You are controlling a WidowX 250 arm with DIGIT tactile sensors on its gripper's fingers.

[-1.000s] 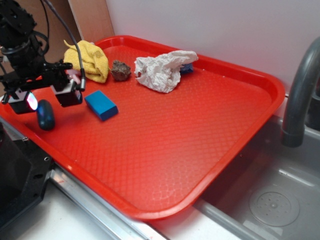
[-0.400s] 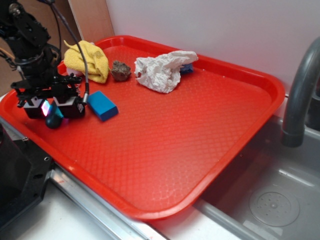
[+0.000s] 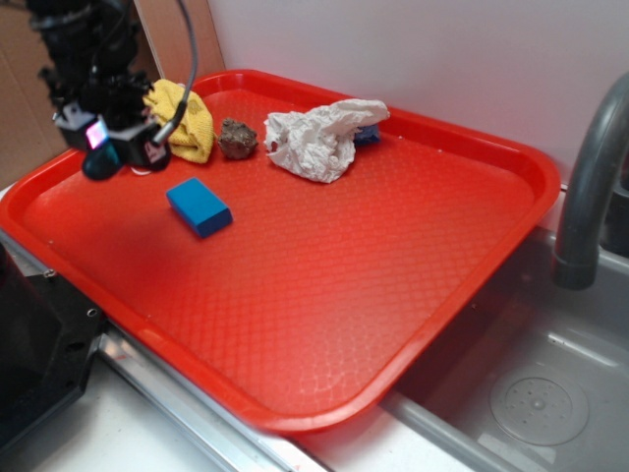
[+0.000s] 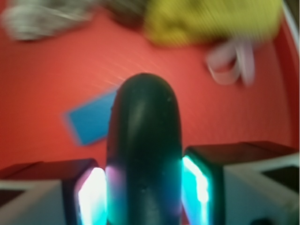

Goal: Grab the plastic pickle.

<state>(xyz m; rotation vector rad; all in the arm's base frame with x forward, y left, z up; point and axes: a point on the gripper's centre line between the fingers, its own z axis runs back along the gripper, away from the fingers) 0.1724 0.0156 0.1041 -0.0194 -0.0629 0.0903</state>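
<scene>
item: pickle [image 4: 144,154], pinched between gripper [image 3: 110,147] fingers, held above the tray [image 3: 324,285]. status: grab looks done; nothing left.

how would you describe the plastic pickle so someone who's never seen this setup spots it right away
Start at the big red tray beside the sink and go to its far left corner, where the yellow cloth lies. Just in front of that cloth the gripper hangs above the tray, shut on the plastic pickle. It is a smooth, dark teal-green rounded capsule, unlike the flat bright blue block or the lumpy brown rock.
</scene>
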